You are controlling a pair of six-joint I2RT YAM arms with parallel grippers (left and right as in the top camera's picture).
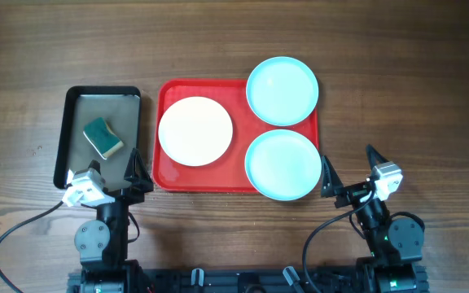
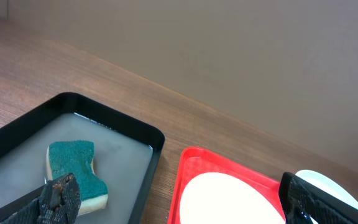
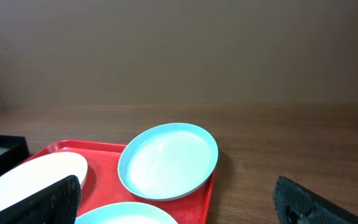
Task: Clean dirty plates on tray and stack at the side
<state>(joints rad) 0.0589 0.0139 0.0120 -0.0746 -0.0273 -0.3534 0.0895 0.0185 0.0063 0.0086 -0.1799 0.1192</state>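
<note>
1. I read the left gripper [image 1: 103, 172] as spread wide with nothing between its fingers. It hovers high at the near edge of the table [image 1: 397, 65]. One finger is over the near end of the black tray [image 1: 63, 138] and the other is at the near left corner of the red tray [image 1: 169, 91].
2. I read the right gripper [image 1: 352, 167] as spread wide as well, holding nothing. It stands just off the near right corner of the red tray, with its inner finger just beside the near turquoise plate [image 1: 282, 164].
3. The red tray lies flat at the middle of the table, and all three plates are on it, unstacked.
4. The cream-white plate [image 1: 195, 131] lies flat on the left half of the red tray, fully inside the rim.
5. The far turquoise plate [image 1: 282, 90] sits at the far right corner and overhangs the rim there.
6. The near turquoise plate sits at the near right corner and overhangs the near rim. I cannot tell whether the two turquoise plates touch or only sit edge to edge.
7. The black tray lies just left of the red tray, apart from it, and its floor looks grey and wet.
8. A sponge [image 1: 103, 137], green side up over a pale layer, rests inside the black tray, towards the near half
</note>
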